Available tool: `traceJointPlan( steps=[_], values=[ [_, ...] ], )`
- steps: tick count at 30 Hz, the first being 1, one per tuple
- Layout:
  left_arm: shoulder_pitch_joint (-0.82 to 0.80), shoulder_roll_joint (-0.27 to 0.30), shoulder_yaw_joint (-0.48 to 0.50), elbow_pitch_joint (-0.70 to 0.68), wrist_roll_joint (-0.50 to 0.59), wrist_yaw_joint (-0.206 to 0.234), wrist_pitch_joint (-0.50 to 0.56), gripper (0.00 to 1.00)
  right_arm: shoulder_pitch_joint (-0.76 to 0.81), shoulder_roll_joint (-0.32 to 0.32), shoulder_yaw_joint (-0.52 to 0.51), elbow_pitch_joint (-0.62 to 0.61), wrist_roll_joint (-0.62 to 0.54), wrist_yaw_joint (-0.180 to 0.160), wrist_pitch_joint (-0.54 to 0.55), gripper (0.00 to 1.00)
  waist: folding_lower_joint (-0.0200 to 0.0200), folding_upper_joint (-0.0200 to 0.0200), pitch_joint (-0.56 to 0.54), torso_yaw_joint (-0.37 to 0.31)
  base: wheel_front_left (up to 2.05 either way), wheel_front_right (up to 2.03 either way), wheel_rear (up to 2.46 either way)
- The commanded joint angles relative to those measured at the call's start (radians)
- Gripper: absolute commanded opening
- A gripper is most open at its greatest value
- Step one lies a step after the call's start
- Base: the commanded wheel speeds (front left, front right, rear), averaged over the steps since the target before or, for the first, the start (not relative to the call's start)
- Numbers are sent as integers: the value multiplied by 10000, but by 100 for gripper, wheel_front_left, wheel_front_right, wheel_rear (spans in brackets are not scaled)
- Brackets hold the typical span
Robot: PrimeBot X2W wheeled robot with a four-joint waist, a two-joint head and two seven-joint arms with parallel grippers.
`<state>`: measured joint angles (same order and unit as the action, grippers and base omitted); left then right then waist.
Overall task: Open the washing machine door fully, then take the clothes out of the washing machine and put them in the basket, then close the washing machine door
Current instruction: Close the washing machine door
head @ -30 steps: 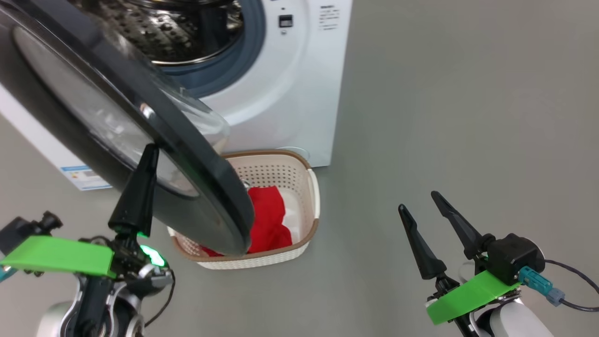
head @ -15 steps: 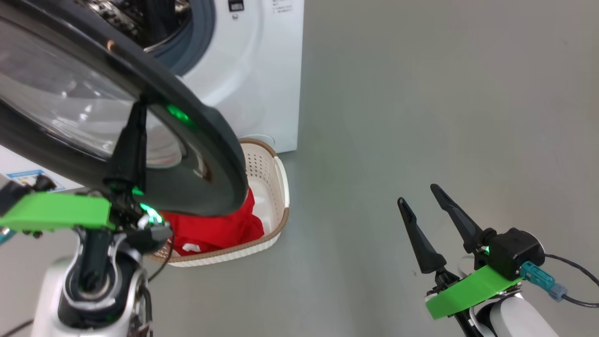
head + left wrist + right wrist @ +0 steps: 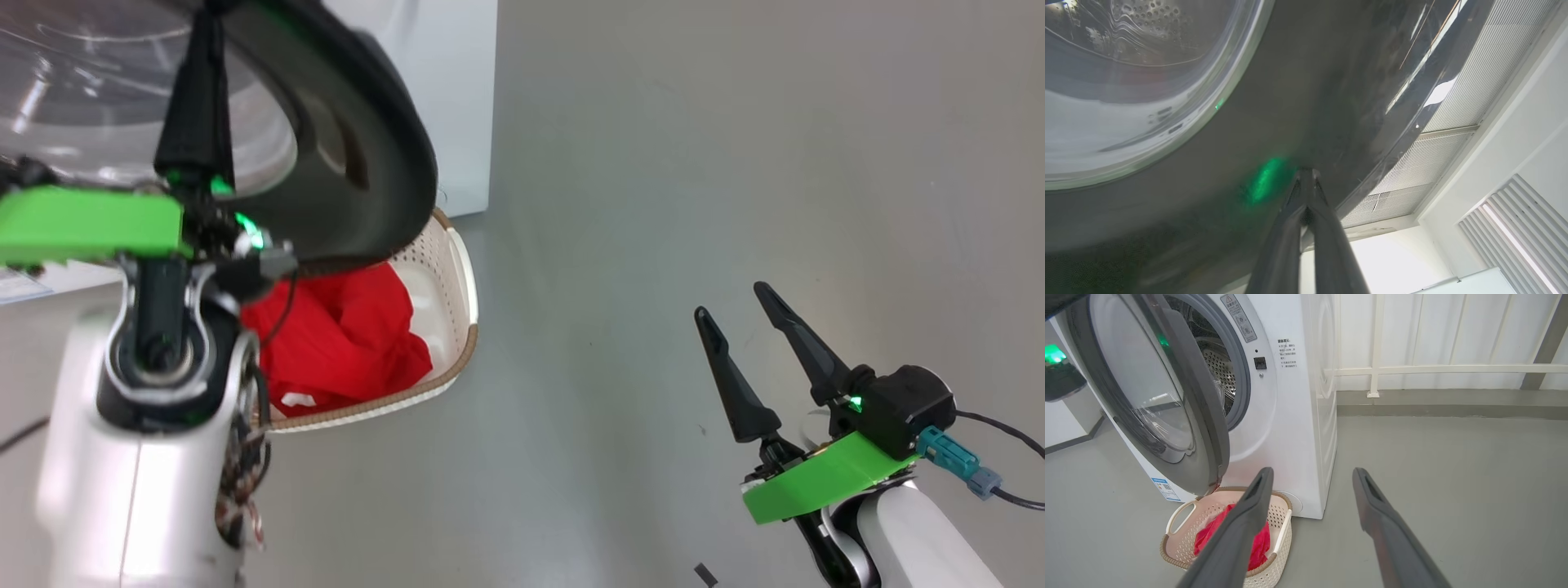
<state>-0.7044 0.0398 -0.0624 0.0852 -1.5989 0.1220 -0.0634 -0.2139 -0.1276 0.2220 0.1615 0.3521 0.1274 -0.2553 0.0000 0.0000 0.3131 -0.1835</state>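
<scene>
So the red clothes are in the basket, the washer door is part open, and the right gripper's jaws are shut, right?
No: the right gripper has its jaws open, as the right wrist view shows. The clothes are in the basket and the washing machine door is part open.

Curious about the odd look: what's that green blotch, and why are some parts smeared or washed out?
Left wrist view: the green blotch looks like a lamp reflected in the washing machine door's glossy rim, beside the shut left gripper; the wall lower right is blown out. Head view: the left forearm is smeared. Right wrist view: crisp, but the right gripper's fingers look soft.
</scene>
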Motion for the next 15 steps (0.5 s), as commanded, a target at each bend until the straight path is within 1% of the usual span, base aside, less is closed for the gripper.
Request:
traceJointPlan(
  steps=[1, 9, 12, 15],
  values=[
    [-463, 179, 178, -104, 140, -108, -56, 0, -214, -116, 135, -266, 66, 33, -65, 100, 0, 0, 186, -112, 0, 0, 0],
    [-1695, 258, 164, 1161, 469, -449, -255, 0, -360, -131, 133, -298, 89, 33, -65, 100, 0, 0, 518, -326, 0, 0, 0],
    [-2118, 420, 120, 1589, 745, -571, -364, 0, -412, -123, 160, -280, 105, 33, -65, 100, 0, 0, 635, -429, 0, 0, 0],
    [-2507, 467, 155, 1964, 786, -654, -386, 0, -445, -142, 160, -244, 131, 33, -65, 100, 0, 0, 723, -499, 0, 0, 0]
  ],
)
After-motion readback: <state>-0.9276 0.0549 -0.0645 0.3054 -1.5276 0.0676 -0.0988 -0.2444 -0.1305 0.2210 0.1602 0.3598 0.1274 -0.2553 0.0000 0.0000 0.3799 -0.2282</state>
